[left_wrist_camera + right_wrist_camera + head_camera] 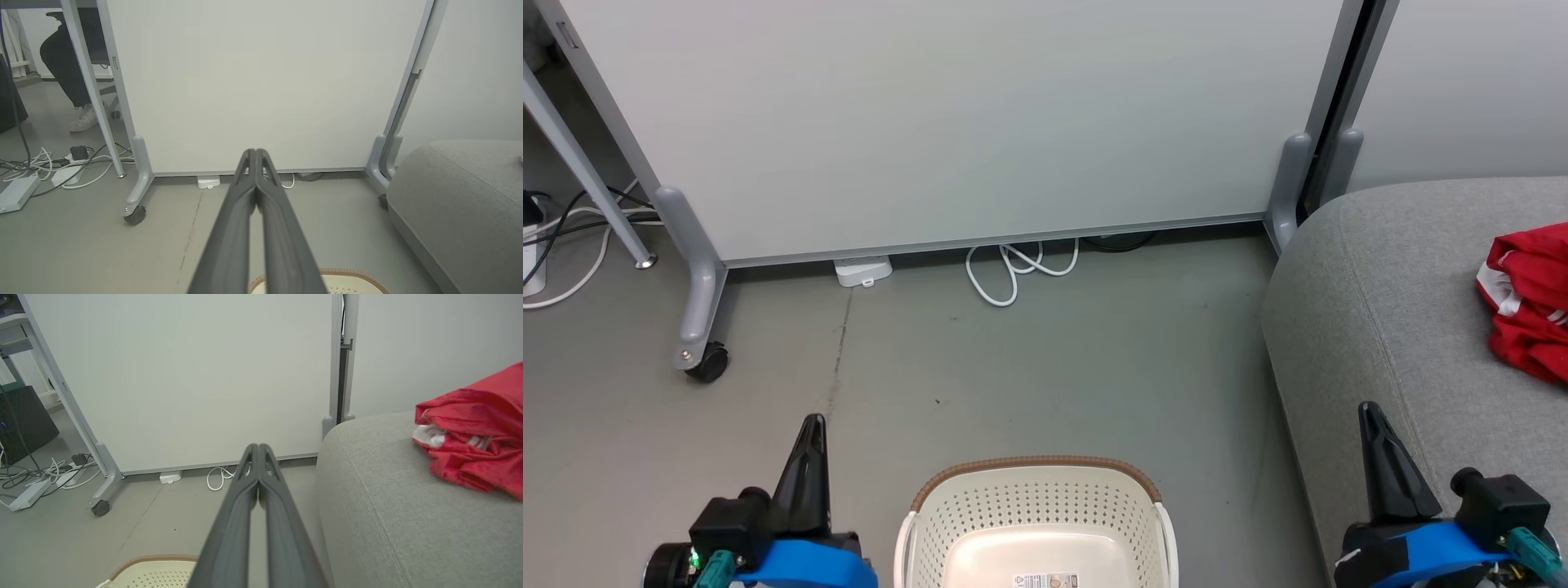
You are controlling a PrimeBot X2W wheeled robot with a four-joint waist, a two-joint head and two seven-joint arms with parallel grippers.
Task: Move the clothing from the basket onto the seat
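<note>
Crumpled red clothing (1529,306), white trim

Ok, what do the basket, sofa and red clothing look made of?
Basket: probably moulded plastic, cream, matte, punched with holes; brown woven-look rim. Sofa: grey woven upholstery, seam visible. Clothing: soft red fabric, slightly shiny, crumpled, white trim.

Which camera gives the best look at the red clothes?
The right wrist view: the red clothes lie large on the grey sofa, folds and white trim clear. The head view cuts them at its right edge; the left wrist view catches barely a red speck.
</note>
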